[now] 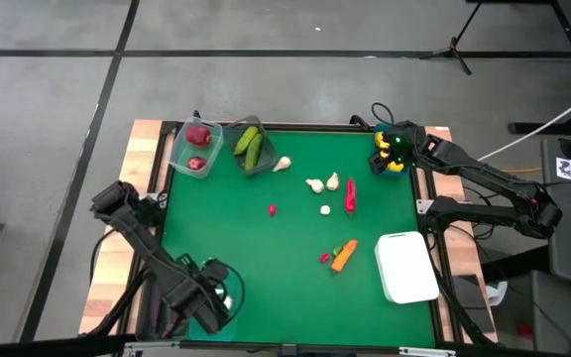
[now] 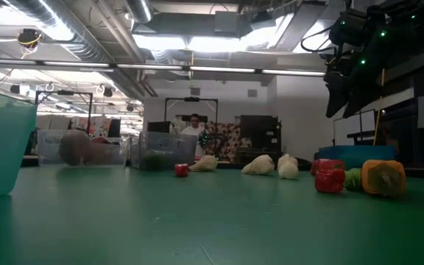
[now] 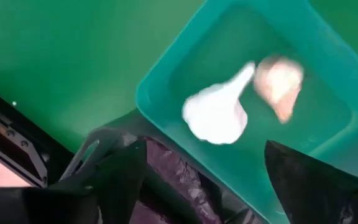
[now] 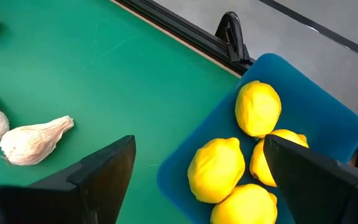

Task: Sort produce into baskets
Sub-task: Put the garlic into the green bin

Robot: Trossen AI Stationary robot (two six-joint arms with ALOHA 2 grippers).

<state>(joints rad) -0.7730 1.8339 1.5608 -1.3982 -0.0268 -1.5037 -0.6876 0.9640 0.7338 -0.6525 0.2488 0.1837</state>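
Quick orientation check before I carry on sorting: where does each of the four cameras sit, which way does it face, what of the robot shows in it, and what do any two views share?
High: above, looking straight down on the green table; both arms show.
Low: at tabletop height, looking level across to the room; one dark arm hangs at upper right.
Left wrist: over the teal tub holding two garlic bulbs; the open left gripper shows.
Right wrist: over the blue tub of lemons; the open right gripper shows.
Shared: high and right wrist both show the lemons and loose garlic.

- High view looks straight down on the whole green table (image 1: 295,213)
- Low view sits at tabletop level, facing the room behind
- Left wrist view hangs close over the teal tub (image 3: 328,81)
- Right wrist view looks close on the blue tub (image 4: 328,118), which the high view shares
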